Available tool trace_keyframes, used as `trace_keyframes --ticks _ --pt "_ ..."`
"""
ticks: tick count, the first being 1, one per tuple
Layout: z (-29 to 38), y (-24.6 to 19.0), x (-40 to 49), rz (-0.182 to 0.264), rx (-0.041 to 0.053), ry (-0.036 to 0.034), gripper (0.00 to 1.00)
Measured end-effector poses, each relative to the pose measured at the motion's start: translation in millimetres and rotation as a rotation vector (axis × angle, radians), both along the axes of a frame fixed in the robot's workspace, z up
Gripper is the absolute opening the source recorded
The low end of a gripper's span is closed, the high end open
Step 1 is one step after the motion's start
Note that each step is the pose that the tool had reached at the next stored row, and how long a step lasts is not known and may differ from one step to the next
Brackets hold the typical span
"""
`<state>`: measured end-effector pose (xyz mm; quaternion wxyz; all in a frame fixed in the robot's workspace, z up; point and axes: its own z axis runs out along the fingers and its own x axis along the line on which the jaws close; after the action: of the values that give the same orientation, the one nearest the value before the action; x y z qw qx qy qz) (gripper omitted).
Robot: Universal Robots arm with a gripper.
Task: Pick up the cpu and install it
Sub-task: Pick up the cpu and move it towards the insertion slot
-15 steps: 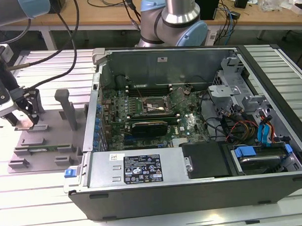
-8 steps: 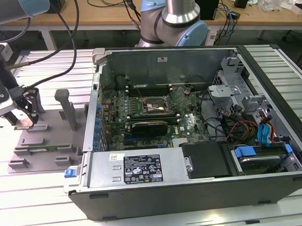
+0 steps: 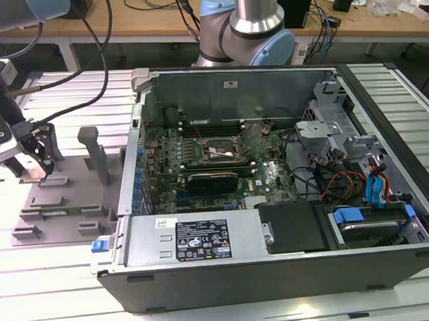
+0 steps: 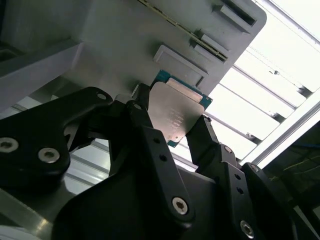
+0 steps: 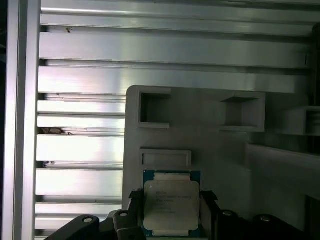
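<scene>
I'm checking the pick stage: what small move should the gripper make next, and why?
Probably a short straight lift: the gripper looks closed on opposite edges of the cpu, which sits at the grey tray, away from the computer case.

We see print on a sticker inside the computer case, none of it legible. Faint engraved lines on the cpu are unreadable too.

Computer case: open, lying on the slatted aluminium table.
Grey tray: just beside the case, exterior view's left.
Motherboard: inside the case.
Wooden desk: behind the case.
</scene>
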<state>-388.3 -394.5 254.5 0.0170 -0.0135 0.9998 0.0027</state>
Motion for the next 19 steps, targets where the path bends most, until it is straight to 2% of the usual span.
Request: trace_keyframes --ticks 2,4,10,16,19 --pt "1.7 0.0 0.0 0.0 0.0001 0.0 0.55" --pt "6.5 0.0 0.0 0.0 0.0001 -0.0001 0.55" --pt "24.2 0.0 0.0 0.0 -0.0001 0.0 0.55" --pt "33.8 0.0 0.1 0.0 -0.0007 -0.0001 0.55" --pt "43.8 0.0 0.1 0.0 -0.0011 -0.0001 0.55"
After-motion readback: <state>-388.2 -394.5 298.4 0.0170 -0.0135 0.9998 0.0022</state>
